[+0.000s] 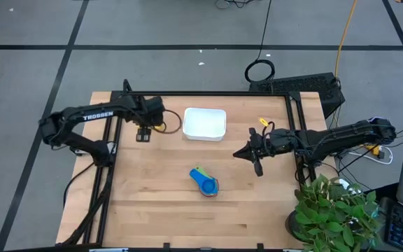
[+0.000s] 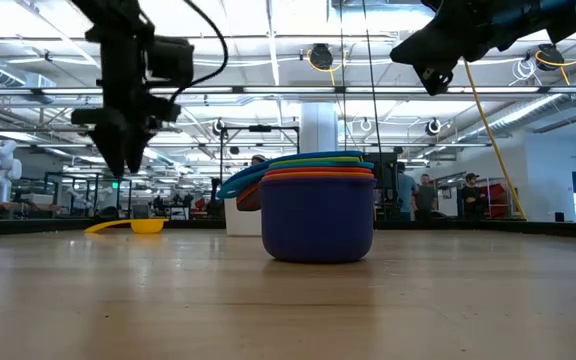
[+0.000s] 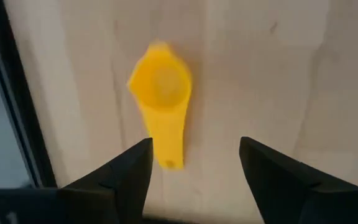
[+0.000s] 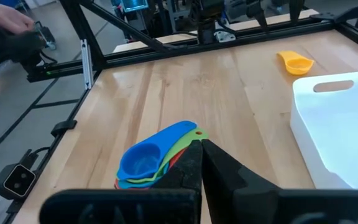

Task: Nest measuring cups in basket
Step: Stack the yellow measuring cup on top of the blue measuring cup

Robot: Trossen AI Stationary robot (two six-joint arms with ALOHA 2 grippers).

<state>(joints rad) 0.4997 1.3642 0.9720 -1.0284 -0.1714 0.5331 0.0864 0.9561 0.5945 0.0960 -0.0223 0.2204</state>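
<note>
Pale wooden table (image 1: 152, 210) planks fill the scene, with a dark frame along the edges and grey floor beyond. Over the far left part of it hangs the left gripper (image 3: 194, 171), fingers spread wide and holding nothing, pointed straight down. Directly under it lies the yellow measuring cup (image 3: 161, 99), flat on the wood, its handle reaching toward the gap between the fingers.

Taking the white basket (image 1: 205, 133) as the landmark: the yellow cup sits just to its left, near but apart from the rim, and the basket looks empty. A stack of nested cups (image 1: 204, 182), blue on top with green, orange and red edges showing, stands in front of the basket toward the table's near side, well apart from it. The right gripper (image 1: 257, 155) waits to the basket's right, raised off the table, fingers pressed together on nothing.

The step in hand seems to be picking up the yellow cup. To do it well, the left gripper should descend so the fingers straddle the handle or bowl squarely, closing only once low enough, since the thin plastic could skid on the smooth wood.

Nothing blocks that descent; the frame rail beside the cup is the nearest obstacle. A potted plant (image 1: 334, 210) at the table's near right corner is far from all of this.
</note>
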